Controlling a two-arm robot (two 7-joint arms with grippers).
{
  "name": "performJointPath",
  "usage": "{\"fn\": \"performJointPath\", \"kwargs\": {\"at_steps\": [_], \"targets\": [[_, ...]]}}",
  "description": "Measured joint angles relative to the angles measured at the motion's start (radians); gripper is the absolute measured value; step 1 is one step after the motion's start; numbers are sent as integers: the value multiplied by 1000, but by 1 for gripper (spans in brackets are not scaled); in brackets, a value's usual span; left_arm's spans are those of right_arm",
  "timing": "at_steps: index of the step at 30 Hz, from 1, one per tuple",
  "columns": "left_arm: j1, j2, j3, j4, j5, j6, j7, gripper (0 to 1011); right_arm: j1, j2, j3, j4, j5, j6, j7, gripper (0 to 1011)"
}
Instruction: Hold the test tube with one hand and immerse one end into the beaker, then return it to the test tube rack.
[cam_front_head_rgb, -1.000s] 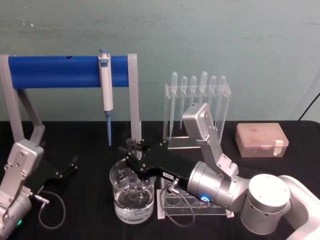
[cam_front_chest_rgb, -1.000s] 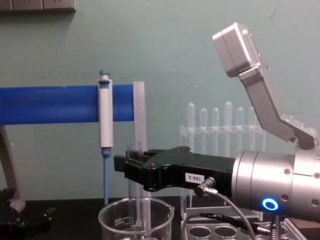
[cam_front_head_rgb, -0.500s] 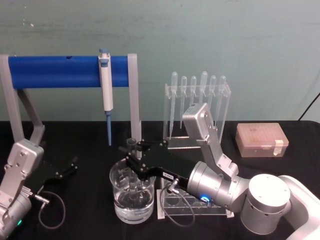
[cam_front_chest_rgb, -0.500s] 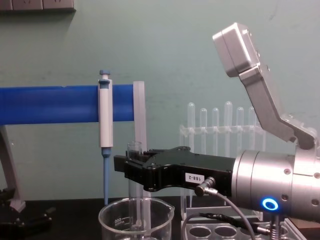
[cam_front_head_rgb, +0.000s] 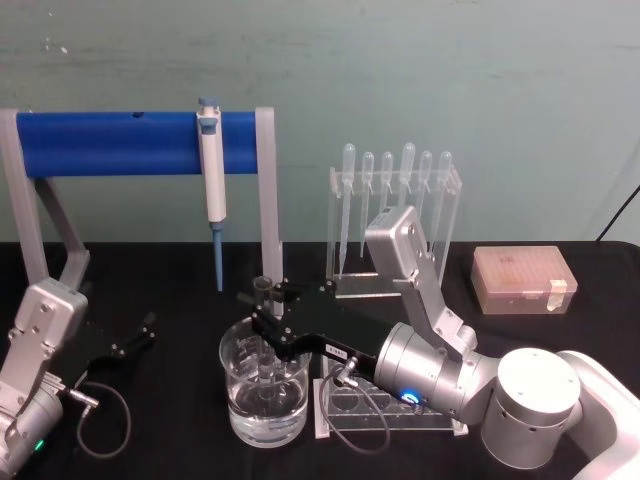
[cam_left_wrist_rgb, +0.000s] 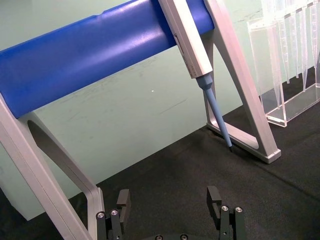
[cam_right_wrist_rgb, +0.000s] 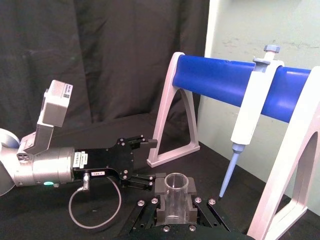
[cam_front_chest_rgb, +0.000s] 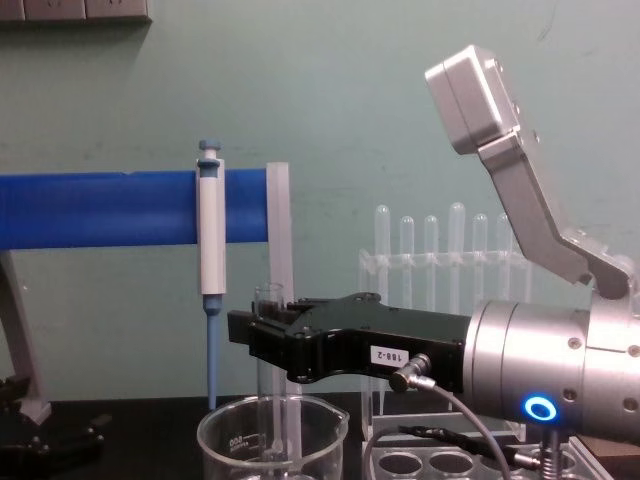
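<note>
- The black surface (cam_front_head_rgb: 170, 270) carries everything close together, so the tube should need only a short trip between the vessels.
- At the back stands the blue-barred stand (cam_front_head_rgb: 110, 143) with the pipettor (cam_front_head_rgb: 211, 170) hanging from it. It sits well behind the work and, by my reading, out of the arm's way.
- Here's the right end effector (cam_front_chest_rgb: 262, 330), reaching in from the right, level and directly over the beaker. Its fingers are pinching the test tube just under the rim. I'd say the grip is that high so the black fingers stay above the glass wall while the tube goes down inside.
- The left end effector (cam_left_wrist_rgb: 169, 200) is parked low on the left with its fingers spread and nothing between them. This is a one-arm job.
- The test tube rack (cam_front_chest_rgb: 405, 465) sits just beside the beaker, under the right wrist, with open holes facing up. It looks handy for the return.
- The beaker (cam_front_head_rgb: 245, 400) is at front centre with water in the bottom and its wide mouth up.
- The test tube (cam_front_chest_rgb: 268, 300) stands upright, rim above the fingers and lower end down inside the beaker. It looks to reach the water, though I can't pin down the tip. The dip looks on, and the return to the rack is not yet done.
</note>
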Motion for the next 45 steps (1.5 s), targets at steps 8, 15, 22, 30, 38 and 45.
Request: {"fn": "performJointPath", "kwargs": {"at_steps": [8, 15, 22, 30, 38, 45], "targets": [[0, 0, 0, 0, 0, 0, 0, 1000, 0, 0, 2, -12, -1, 3, 0, 224], [0, 0, 0, 0, 0, 0, 0, 1000, 12, 3, 5, -40, -2, 21, 1, 225], [0, 0, 0, 0, 0, 0, 0, 1000, 34, 7, 10, -87, -6, 47, -4, 225], [0, 0, 0, 0, 0, 0, 0, 1000, 57, 12, 18, -122, 5, 74, -7, 225], [0, 0, 0, 0, 0, 0, 0, 1000, 69, 25, 33, -163, 52, 123, -9, 225], [0, 0, 0, 0, 0, 0, 0, 1000, 67, 61, 49, -216, 96, 171, -17, 225]]}}
